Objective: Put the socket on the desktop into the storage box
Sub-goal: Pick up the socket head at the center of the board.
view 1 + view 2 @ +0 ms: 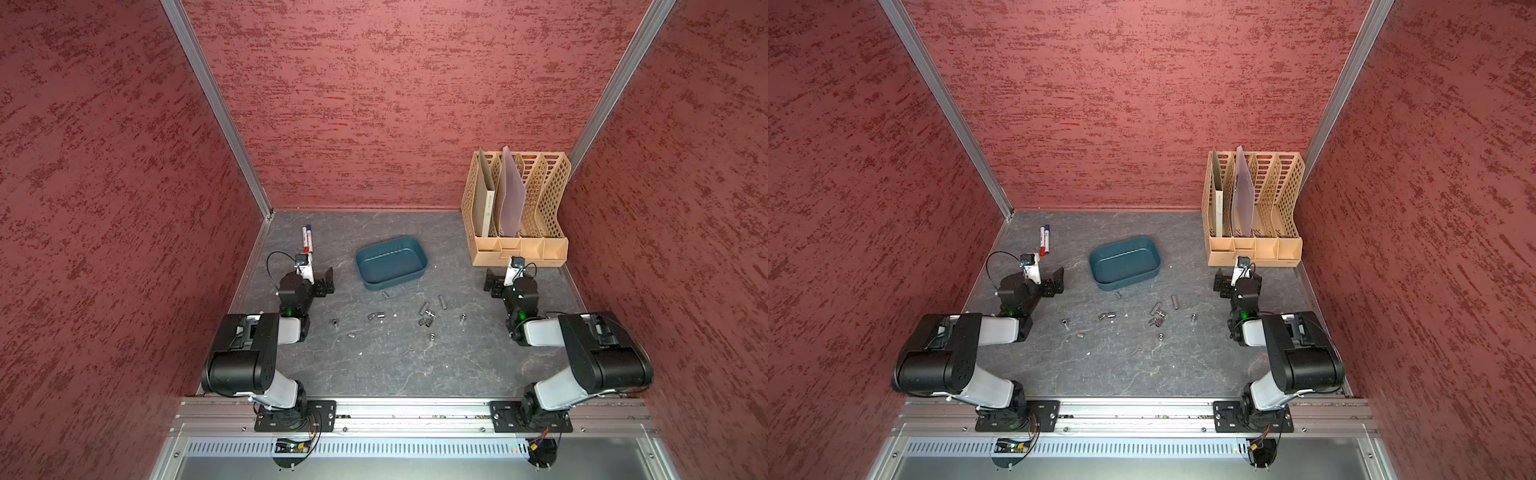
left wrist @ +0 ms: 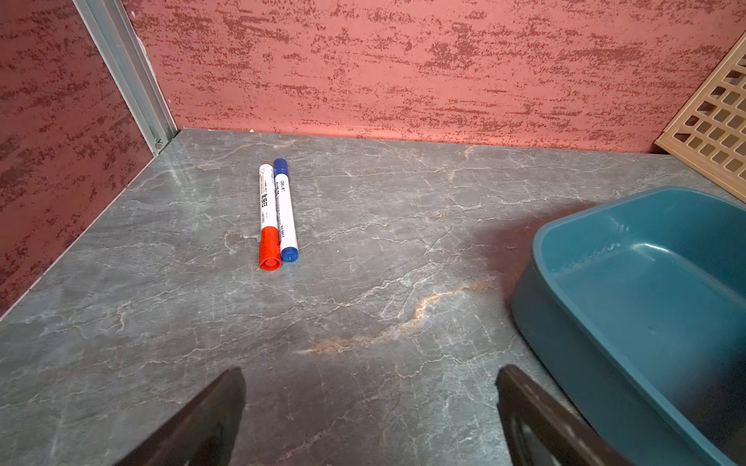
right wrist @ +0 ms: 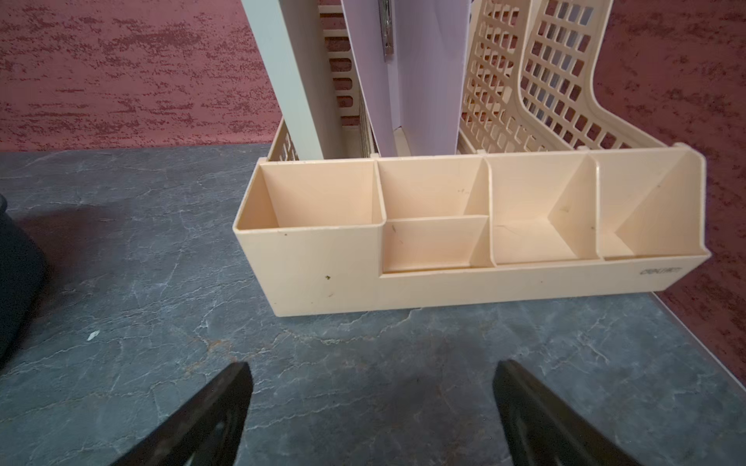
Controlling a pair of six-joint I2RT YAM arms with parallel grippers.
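- Sockets [image 1: 442, 301]: about a dozen, loose on the bench [image 1: 395, 365] near the storage box [image 1: 390, 262], none inside it; the middle cluster is too tight to count exactly.
- One storage box, teal, between my two arms.
- Two markers [image 2: 284, 210], red-capped and blue-capped, touching side by side.
- One file rack [image 1: 540, 245], two folders upright in it.
- My left pincer [image 2: 370, 375]: spread wide, gripping nothing, beside the box.
- My right pincer [image 3: 371, 371]: spread wide, gripping nothing, facing the rack.
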